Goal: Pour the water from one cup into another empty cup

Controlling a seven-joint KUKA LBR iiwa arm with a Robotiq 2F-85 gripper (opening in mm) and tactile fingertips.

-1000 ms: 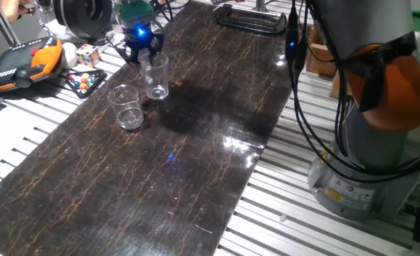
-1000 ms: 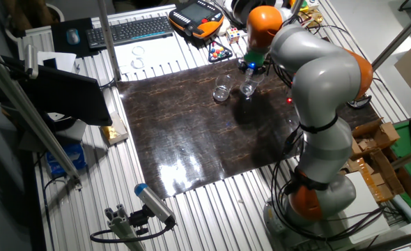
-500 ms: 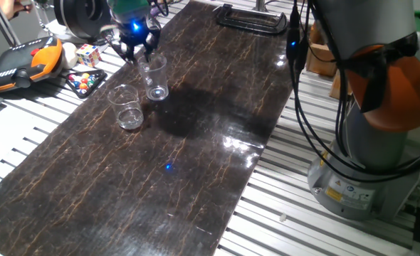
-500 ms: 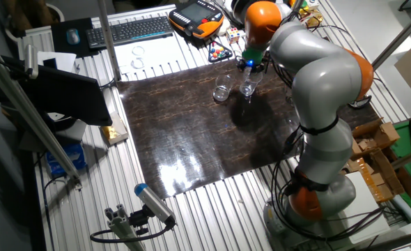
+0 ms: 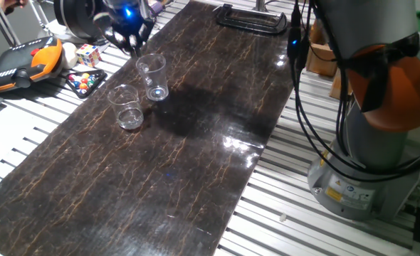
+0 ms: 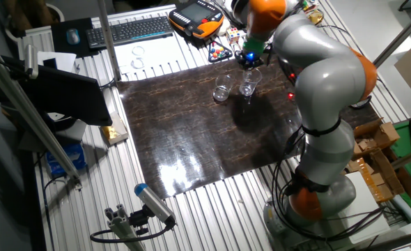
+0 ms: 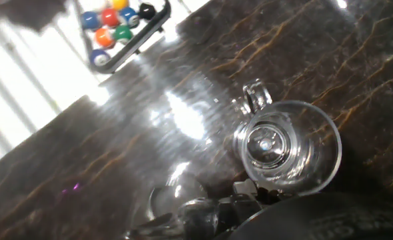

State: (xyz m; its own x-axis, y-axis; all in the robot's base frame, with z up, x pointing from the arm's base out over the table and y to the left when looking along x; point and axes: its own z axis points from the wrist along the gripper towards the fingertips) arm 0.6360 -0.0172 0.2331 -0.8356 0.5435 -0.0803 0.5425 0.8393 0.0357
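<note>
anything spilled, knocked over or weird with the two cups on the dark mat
Nothing stands out. The taller tumbler and the shorter cup both stand upright and apart on the dark mat, with no puddle visible. The gripper hangs above and behind the taller tumbler, touching neither.

The tool (image 5: 128,43) hangs in the air, fingers pointing down, holding nothing.

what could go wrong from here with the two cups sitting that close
1. The gripper hangs just above and behind the taller tumbler; a descent slightly off line could strike its rim and tip it.
2. The shorter cup stands close beside the tumbler, so a wide approach or swing might knock it.
3. Both are clear glass on the glossy dark mat, so their edges are hard to make out, and a grasp could land off-centre.
</note>
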